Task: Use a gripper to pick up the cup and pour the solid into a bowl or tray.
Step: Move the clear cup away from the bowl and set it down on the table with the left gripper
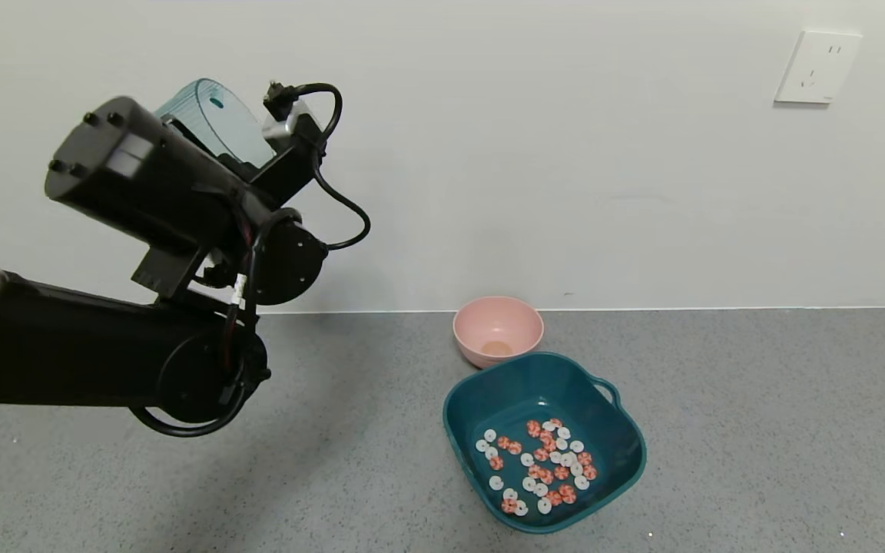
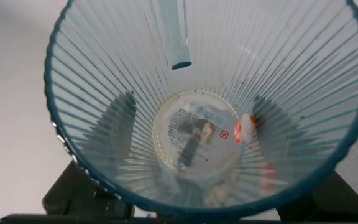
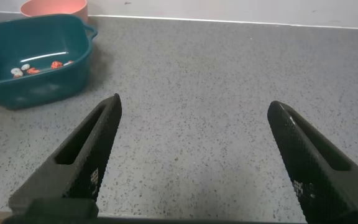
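Observation:
My left gripper (image 1: 208,146) is raised high at the left, well away from the tub, and is shut on the ribbed blue-grey cup (image 1: 216,115). The cup fills the left wrist view (image 2: 104,74), its mouth toward the camera, with the fingers (image 2: 122,124) showing dark through its wall. One orange-and-white disc (image 2: 245,127) clings inside near the cup's bottom. The dark teal tub (image 1: 623,438) stands on the grey counter at centre-right, with many white and orange-red discs (image 1: 538,465) on its floor. My right gripper (image 3: 194,155) is open and empty, well above bare counter.
A small pink bowl (image 1: 498,330) stands just behind the tub, against the white wall. A wall socket (image 1: 817,67) is at the upper right. The right wrist view shows the tub (image 3: 42,93) and pink bowl (image 3: 53,7) farther off. Grey counter (image 1: 757,430) lies around the tub.

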Robot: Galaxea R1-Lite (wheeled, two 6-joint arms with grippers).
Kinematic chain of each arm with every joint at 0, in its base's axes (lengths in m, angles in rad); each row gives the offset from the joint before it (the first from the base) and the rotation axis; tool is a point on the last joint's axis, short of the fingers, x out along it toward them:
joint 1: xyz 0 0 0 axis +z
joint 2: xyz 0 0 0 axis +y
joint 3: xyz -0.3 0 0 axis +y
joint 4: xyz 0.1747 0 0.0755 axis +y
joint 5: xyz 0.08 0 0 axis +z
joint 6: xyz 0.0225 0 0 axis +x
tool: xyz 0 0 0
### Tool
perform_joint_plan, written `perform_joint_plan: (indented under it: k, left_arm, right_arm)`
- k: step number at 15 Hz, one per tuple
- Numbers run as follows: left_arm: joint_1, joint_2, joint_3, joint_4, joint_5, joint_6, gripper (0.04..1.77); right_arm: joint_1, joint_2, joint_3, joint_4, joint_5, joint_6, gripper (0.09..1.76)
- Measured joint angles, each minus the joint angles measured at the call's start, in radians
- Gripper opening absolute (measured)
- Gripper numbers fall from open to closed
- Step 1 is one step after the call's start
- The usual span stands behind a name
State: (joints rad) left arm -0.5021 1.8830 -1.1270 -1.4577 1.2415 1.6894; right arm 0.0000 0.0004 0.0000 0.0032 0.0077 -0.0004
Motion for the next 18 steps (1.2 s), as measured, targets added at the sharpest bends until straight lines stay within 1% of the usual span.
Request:
perform_joint_plan:
  k: [2, 3, 5, 7, 8, 10, 11, 12, 13, 16, 17, 18]
  left_arm:
    - [0.0, -0.03, -0.056, 0.154, 0.0, 0.014, 1.28]
    - [-0.002, -0.043, -0.088, 0.213, 0.0, 0.011, 1.28]
    - [-0.009, -0.061, -0.136, 0.257, 0.0, -0.018, 1.28]
    - [-0.011, -0.07, -0.182, 0.311, 0.0, -0.022, 1.28]
    - [-0.011, -0.076, -0.216, 0.372, 0.0, -0.022, 1.28]
    - [-0.01, -0.089, -0.303, 0.529, 0.0, -0.022, 1.28]
    - [-0.008, -0.094, -0.343, 0.579, 0.0, -0.024, 1.28]
    - [-0.008, -0.099, -0.371, 0.594, 0.0, -0.033, 1.28]
    - [-0.01, -0.102, -0.384, 0.595, 0.0, -0.06, 1.28]
    - [-0.022, -0.104, -0.394, 0.597, -0.008, -0.19, 1.27]
    - [-0.026, -0.104, -0.394, 0.597, -0.021, -0.245, 1.27]
    - [-0.03, -0.106, -0.393, 0.597, -0.051, -0.324, 1.27]
  right_arm:
    - [0.0, 0.0, 0.0, 0.0, 0.0, 0.0, 1.71]
    - [0.0, 0.0, 0.0, 0.0, 0.0, 0.0, 1.71]
    - [0.0, 0.0, 0.0, 0.0, 0.0, 0.0, 1.71]
    - [0.0, 0.0, 0.0, 0.0, 0.0, 0.0, 1.71]
    - [0.0, 0.0, 0.0, 0.0, 0.0, 0.0, 1.71]
    - [0.0, 0.0, 0.0, 0.0, 0.0, 0.0, 1.71]
    - [0.0, 0.0, 0.0, 0.0, 0.0, 0.0, 1.71]
    - [0.0, 0.0, 0.0, 0.0, 0.0, 0.0, 1.71]
    - [0.0, 0.0, 0.0, 0.0, 0.0, 0.0, 1.71]
    - [0.0, 0.0, 0.0, 0.0, 0.0, 0.0, 1.71]
    - [0.0, 0.0, 0.0, 0.0, 0.0, 0.0, 1.71]
    - [0.0, 0.0, 0.0, 0.0, 0.0, 0.0, 1.71]
